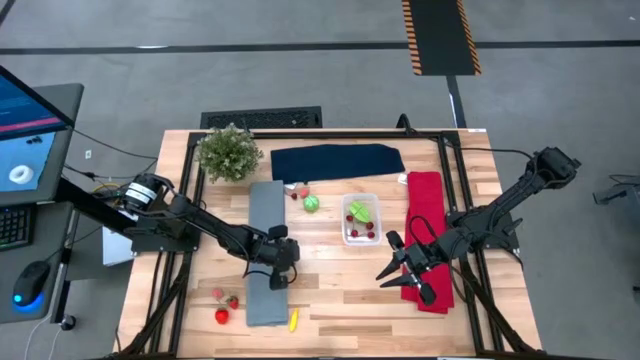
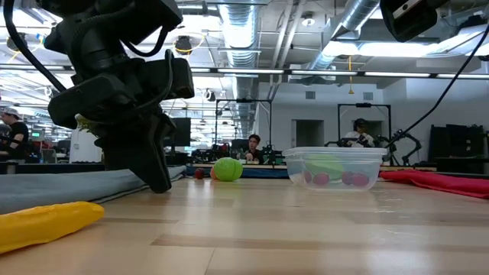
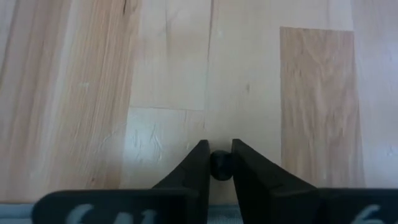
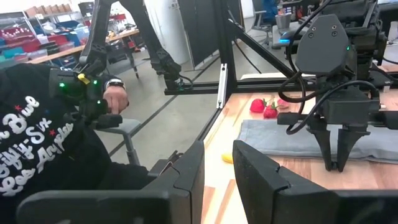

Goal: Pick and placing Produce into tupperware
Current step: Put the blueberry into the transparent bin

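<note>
My left gripper [image 1: 280, 272] points down at the grey cloth's [image 1: 265, 250] right edge, with its tips low over the wood [image 2: 159, 183], shut on a tiny dark cherry [image 3: 219, 165]. The clear tupperware [image 1: 360, 219] [image 2: 332, 168] holds a lime-green piece and dark red cherries. A lime-green piece [image 1: 312, 203] [image 2: 227, 169] lies on the table left of the tub. Strawberries [image 1: 225, 305] [image 4: 264, 107] and a yellow piece [image 1: 293, 320] [image 2: 38, 221] lie near the table's near edge. My right gripper [image 1: 405, 278] [image 4: 217, 168] hangs open beside the red cloth, touching nothing. My left gripper pinches the small dark cherry [image 3: 219, 163] between its two fingertips [image 3: 198, 162], coming from above and pointing down. The cherry sits right at the finger ends, just over the wood. Whether it rests on the table or is lifted clear, I cannot tell.
A bushy potted plant [image 1: 229, 152] stands at the far left corner. A navy cloth [image 1: 337, 161] lies along the far edge and a red cloth [image 1: 427, 235] on the right. Bare wood lies between the two grippers. A person sits beyond the table's near edge.
</note>
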You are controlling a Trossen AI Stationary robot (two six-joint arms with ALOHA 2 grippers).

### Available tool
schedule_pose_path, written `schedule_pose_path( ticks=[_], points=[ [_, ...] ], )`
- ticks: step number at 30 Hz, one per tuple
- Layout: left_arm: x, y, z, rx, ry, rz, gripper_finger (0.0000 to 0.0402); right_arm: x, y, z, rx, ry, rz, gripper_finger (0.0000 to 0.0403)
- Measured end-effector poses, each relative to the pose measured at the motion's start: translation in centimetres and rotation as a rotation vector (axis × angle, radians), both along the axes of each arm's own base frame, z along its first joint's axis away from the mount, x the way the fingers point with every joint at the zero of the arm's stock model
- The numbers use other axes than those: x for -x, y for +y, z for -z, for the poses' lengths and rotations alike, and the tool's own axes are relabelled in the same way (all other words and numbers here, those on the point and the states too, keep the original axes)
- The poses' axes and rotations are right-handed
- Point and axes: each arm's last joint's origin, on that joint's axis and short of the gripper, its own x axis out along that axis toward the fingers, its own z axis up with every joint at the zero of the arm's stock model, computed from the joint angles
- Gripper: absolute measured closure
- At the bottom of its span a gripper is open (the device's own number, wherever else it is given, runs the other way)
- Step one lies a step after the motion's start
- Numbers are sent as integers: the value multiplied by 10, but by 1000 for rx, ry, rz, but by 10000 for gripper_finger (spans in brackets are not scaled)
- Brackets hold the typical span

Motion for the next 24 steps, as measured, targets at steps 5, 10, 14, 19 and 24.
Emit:
schedule_pose_path(
  ticks=[5,10,14,19,24],
  points=[
    [-11,-4,-10,-15,-7,52,363,0,0,0,0,0,0,296],
    [-22,-7,-28,-62,-29,92,363,0,0,0,0,0,0,296],
    [-34,-4,-44,-101,-69,125,364,0,0,0,1,0,0,296],
    [-51,12,-62,-85,-110,164,363,2,0,-11,21,-117,-51,296],
    [-68,34,-83,-44,-176,185,362,15,-10,-30,38,-237,-330,296]
  ],
)
